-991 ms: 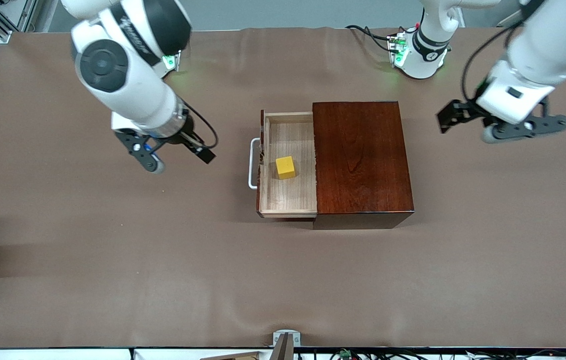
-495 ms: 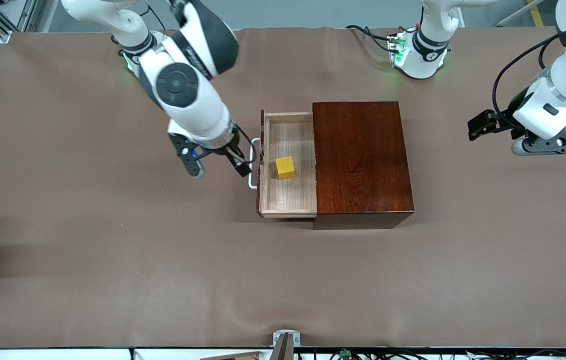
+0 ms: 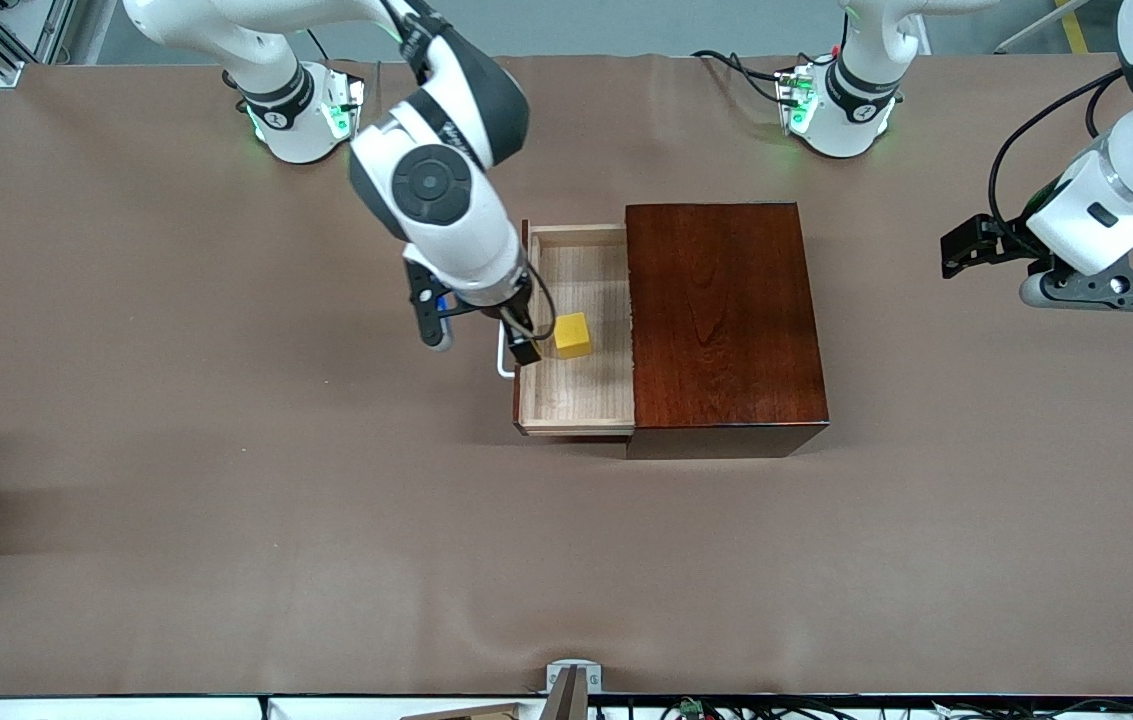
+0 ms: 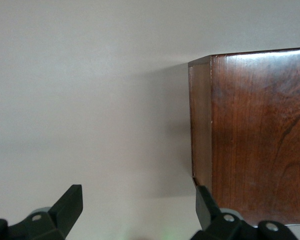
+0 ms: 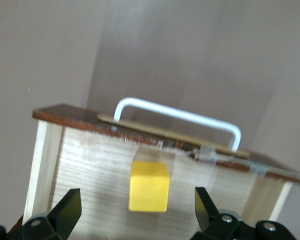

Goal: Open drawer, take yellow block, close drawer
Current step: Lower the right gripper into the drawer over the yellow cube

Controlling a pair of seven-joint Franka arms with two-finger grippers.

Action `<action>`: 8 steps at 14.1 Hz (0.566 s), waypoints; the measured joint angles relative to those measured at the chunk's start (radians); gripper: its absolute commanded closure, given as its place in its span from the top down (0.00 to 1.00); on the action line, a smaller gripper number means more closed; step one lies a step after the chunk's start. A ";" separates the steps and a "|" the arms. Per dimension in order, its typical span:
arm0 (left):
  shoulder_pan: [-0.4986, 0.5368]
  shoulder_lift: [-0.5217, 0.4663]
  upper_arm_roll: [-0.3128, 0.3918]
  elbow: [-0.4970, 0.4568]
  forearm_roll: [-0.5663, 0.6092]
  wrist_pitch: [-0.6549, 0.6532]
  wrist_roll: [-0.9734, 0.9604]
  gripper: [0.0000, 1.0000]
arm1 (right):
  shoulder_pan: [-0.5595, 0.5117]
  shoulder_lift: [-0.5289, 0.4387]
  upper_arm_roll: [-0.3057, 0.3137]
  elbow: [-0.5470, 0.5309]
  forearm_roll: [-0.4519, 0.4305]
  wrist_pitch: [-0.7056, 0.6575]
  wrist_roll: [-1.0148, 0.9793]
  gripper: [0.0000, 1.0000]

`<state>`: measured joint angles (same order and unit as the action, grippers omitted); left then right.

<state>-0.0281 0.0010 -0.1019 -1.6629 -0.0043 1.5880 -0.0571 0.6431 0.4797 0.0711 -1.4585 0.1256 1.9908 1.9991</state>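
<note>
The glossy reddish-brown wooden box (image 3: 724, 325) stands in the middle of the brown worktop (image 3: 226, 520), a little closer to the edge where the robot bases are than to the edge by the front camera. Its drawer (image 3: 576, 400), a pale-wood sliding tray with a dark front and a white U-shaped bar handle (image 3: 503, 360), is pulled out toward the right arm's end of the table. The small bright yellow block (image 3: 572, 335) lies on the drawer floor, about midway along it and close to the front wall, without touching any wall.

The right gripper (image 3: 481, 335) hangs over the drawer's front edge and the handle, just beside the block. Its fingers are apart and hold nothing (in the right wrist view the two dark fingertips (image 5: 65, 212) stand on both sides of the block (image 5: 149, 186), with a free gap on each side). The drawer's front wall and the white handle (image 5: 177, 117) lie directly under this gripper, between it and the bare table.

The left arm waits over the worktop near the left arm's end, well apart from the box. The left gripper (image 3: 1056, 265) is also spread apart and empty; its wrist view shows the fingertips (image 4: 70, 205) over the bare table surface beside a corner of the box (image 4: 254, 135).

At the middle of the camera-side edge, a small grey bracket (image 3: 573, 678) is fixed.
</note>
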 measured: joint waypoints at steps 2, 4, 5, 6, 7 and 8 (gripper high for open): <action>-0.001 0.000 0.000 0.000 0.000 0.001 0.000 1.00 | 0.029 0.029 0.000 0.002 0.000 0.049 0.081 1.00; -0.002 0.000 -0.001 0.000 0.000 0.003 0.000 1.00 | 0.044 0.058 0.000 0.003 0.000 0.077 0.132 1.00; -0.003 0.000 -0.001 0.000 0.000 0.004 0.001 1.00 | 0.046 0.070 0.000 0.004 0.000 0.087 0.149 1.00; -0.003 0.000 -0.002 0.000 0.000 0.004 0.001 1.00 | 0.046 0.080 0.000 0.007 0.000 0.093 0.162 1.00; -0.004 0.000 -0.002 0.000 0.000 0.005 0.001 1.00 | 0.048 0.087 0.000 0.009 0.000 0.100 0.177 1.00; -0.004 0.000 -0.002 0.000 0.000 0.005 0.001 1.00 | 0.050 0.094 0.000 0.010 0.000 0.111 0.190 1.00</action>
<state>-0.0322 0.0008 -0.1037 -1.6628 -0.0043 1.5928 -0.0566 0.6933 0.5733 0.0708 -1.4486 0.1256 2.1022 2.1887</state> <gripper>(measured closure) 0.000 0.000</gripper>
